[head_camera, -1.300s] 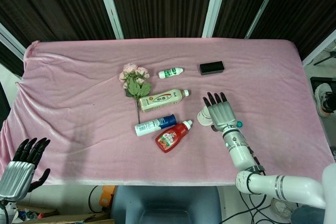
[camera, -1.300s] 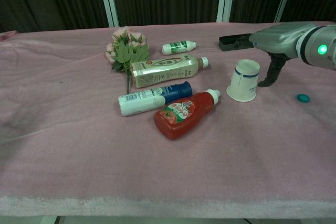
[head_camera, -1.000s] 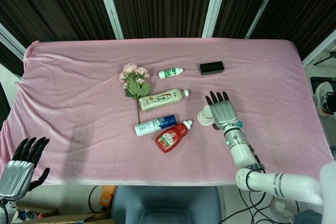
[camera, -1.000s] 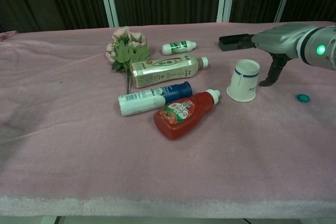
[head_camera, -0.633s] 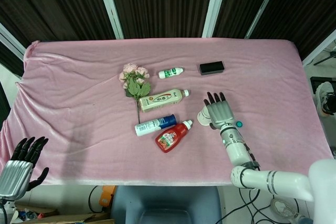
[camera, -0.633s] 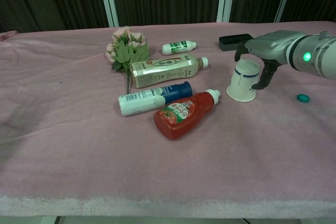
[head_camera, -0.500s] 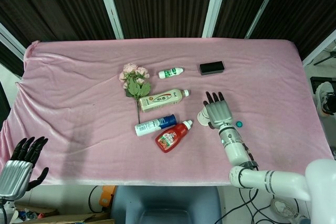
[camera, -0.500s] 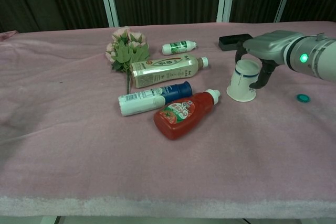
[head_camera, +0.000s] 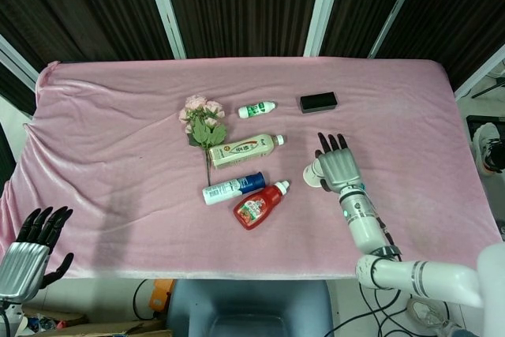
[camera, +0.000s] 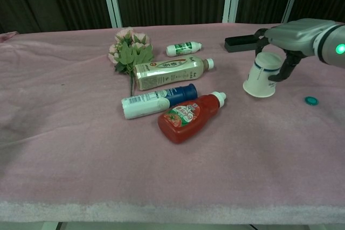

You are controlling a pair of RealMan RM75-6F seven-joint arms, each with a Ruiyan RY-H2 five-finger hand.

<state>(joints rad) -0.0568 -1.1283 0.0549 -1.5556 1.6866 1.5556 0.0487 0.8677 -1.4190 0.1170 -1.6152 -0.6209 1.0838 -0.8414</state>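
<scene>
Right hand (camera: 288, 41) closed around upside-down white paper cup (camera: 262, 76), grasped from above near its base, thumb on one side & fingers on other, prob. because wide mouth faced down. Cup tilted and lifted clear of pink cloth (head_camera: 110, 140), approx. in front of black box (camera: 241, 42), w/ small teal cap (camera: 310, 100) lying to the right on the cloth. In head view, same hand (head_camera: 337, 166) seen covering most of the cup (head_camera: 313, 175), only a bit of rim visible.

Left hand (head_camera: 30, 250) kept off the table at near left corner, fingers apart, nothing held.

Left lying in a group at the middle: red ketchup bottle (camera: 188, 117), blue-capped white bottle (camera: 157, 100), beige drink bottle (camera: 171, 72), small green-label bottle (camera: 183, 49) and pink flowers (camera: 128, 49), all untouched.

Compared w/ 0.5 s before: cup stood then on the cloth, nearer to ketchup bottle; now raised, tilted and moved to the right, toward the box. Bottles & flowers unchanged. Left hand not moved.
</scene>
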